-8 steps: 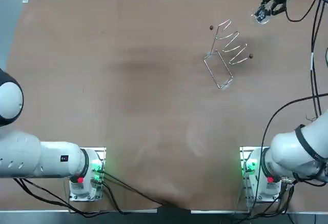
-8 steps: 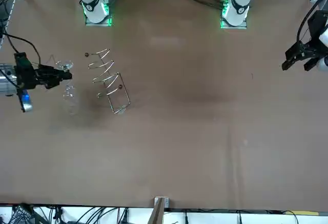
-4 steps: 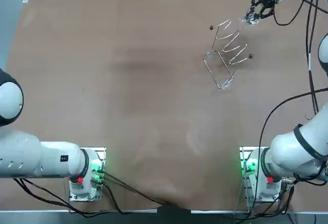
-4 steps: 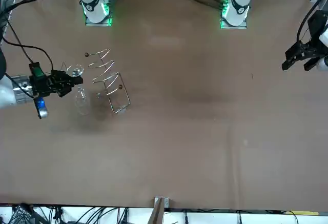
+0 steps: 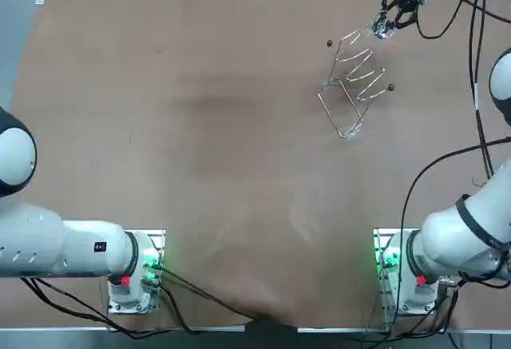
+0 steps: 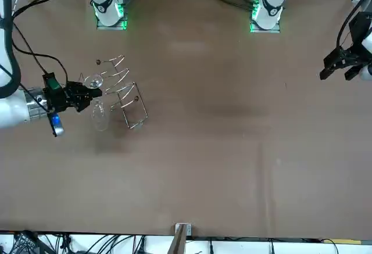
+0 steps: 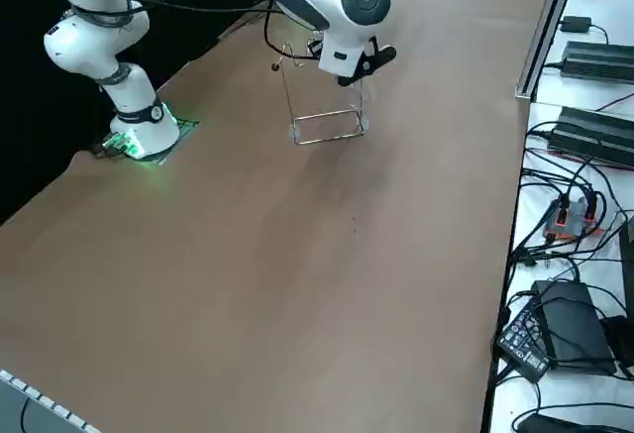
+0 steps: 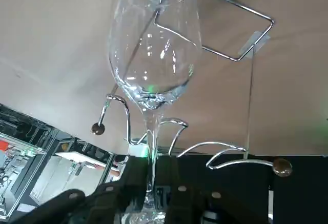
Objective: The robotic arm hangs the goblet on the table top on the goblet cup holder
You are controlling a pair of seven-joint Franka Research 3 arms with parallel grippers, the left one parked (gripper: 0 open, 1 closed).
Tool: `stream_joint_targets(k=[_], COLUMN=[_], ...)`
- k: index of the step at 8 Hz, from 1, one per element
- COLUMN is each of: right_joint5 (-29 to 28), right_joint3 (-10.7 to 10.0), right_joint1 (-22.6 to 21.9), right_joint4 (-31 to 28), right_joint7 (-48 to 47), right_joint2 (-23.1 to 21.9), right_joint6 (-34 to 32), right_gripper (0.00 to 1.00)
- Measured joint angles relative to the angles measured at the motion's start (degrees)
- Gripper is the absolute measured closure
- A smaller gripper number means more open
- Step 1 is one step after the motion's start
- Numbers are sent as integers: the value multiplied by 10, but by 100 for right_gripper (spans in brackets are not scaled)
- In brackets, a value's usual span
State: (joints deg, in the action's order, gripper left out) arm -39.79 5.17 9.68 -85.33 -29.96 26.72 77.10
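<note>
The right claw (image 8: 151, 184) is pressed onto the stem of the goblet (image 8: 151, 55), one finger on each side of the thin glass, close to the foot, with the bowl reaching out away from the fingers. In the top view the claw (image 5: 385, 21) sits over the far right part of the bench (image 5: 200, 125), and the goblet (image 5: 381, 29) lies just beside the far end of the wire holder (image 5: 355, 85). Whether glass and wire touch cannot be told. From the front the claw (image 6: 93, 93) points at the holder (image 6: 122, 88), with the goblet (image 6: 99, 116) between them, its bowl hanging clear beside the zigzag wire. The holder stands on the bench (image 6: 232, 138) on its rectangular base loop, its arms ending in small dark balls
</note>
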Motion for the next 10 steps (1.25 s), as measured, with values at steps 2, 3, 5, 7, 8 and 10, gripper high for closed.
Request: stream_joint_targets(k=[2, 3, 5, 7, 8, 10], right_joint5=[0, 0, 0, -1, -1, -3], right_joint3=[-1, -2, -2, -1, -1, -1], right_joint1=[0, 0, -1, -6, -9, -17], right_joint4=[0, 0, 0, 0, 0, 0], right_joint7=[0, -1, -1, -7, -15, -29], right_joint2=[0, 1, 11, 22, 25, 26], right_joint6=[2, 5, 28, 33, 33, 33], right_gripper=[89, 89, 89, 89, 89, 89])
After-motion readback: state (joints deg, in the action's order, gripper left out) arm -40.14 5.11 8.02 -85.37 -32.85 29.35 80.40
